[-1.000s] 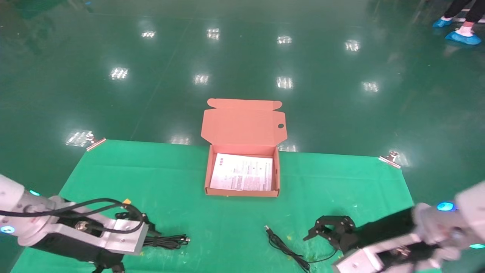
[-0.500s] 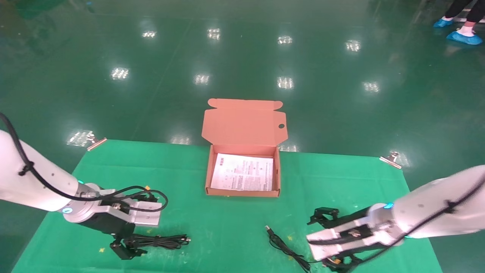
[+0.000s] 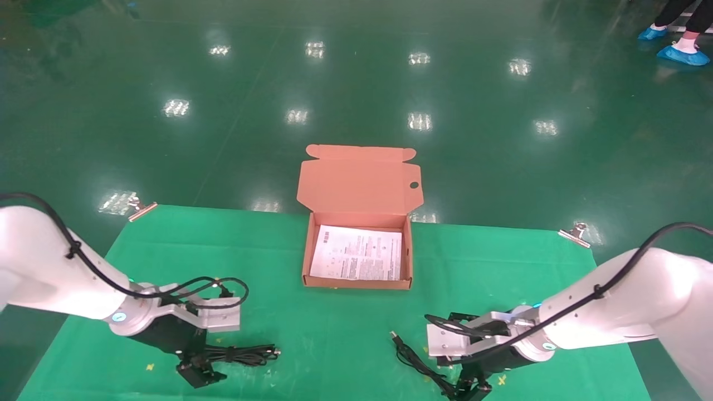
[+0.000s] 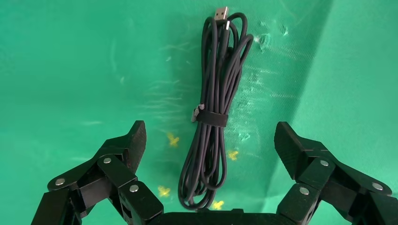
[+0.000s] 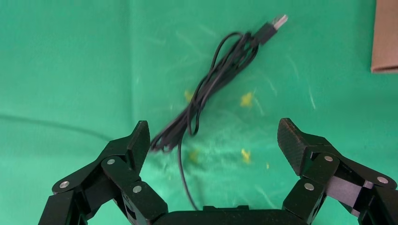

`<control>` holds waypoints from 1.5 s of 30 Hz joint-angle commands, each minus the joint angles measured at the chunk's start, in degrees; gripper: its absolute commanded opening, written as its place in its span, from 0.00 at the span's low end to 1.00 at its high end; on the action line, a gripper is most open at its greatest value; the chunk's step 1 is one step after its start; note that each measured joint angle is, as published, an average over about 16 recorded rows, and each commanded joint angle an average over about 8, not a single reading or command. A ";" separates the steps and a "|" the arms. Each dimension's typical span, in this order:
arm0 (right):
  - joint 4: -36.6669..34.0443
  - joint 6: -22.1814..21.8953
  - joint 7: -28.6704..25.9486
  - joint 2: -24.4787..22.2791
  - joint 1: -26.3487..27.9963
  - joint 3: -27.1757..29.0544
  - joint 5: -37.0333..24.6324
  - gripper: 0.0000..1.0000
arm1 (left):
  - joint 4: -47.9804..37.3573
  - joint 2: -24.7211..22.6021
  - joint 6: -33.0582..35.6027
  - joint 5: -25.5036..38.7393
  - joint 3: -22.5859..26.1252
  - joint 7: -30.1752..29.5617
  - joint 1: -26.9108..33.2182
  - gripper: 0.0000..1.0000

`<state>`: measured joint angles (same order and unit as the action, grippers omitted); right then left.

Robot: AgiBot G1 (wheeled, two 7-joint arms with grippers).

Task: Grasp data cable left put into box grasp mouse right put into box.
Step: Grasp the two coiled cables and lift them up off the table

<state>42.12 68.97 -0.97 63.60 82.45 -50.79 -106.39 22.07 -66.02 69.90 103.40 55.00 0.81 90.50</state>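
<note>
- The thin black data cable point(image 4: 213, 117), tied into a long narrow bundle with small metal plug tips, lies flat on the green cloth-covered bench point(image 3: 312, 334), near the robot's left front and well apart from the shallow orange-brown cardboard box point(image 3: 356, 281).
- The left end effector point(image 4: 209, 154) hangs over it with its fingers spread wide, one to each side of the bundle, touching nothing.
- Soft, light and floppy, I'd say; the strap around its middle looks the best place to pinch, so the loops hang evenly.
- The right end effector point(image 5: 213, 145) is likewise spread apart over the mouse's loose black cord point(image 5: 211, 84); the mouse itself I cannot make out.
- The box stands open, a white printed sheet point(image 3: 356, 253) on its floor.
</note>
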 commanded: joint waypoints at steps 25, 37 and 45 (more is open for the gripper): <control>-12.93 -4.72 4.26 6.40 0.00 -0.26 -0.11 0.00 | -15.49 -5.65 -7.66 0.19 -0.12 7.69 0.96 0.00; -12.40 -4.43 4.16 6.19 0.00 -0.22 0.01 0.00 | -14.91 -5.47 -7.05 0.21 -0.03 7.55 0.91 0.00; -12.26 -4.36 4.13 6.16 0.00 -0.19 0.04 0.00 | -14.77 -5.43 -6.84 0.21 -0.01 7.52 0.88 0.00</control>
<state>29.86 64.61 3.16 69.75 82.46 -50.98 -106.35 7.30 -71.45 63.03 103.61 54.99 8.33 91.38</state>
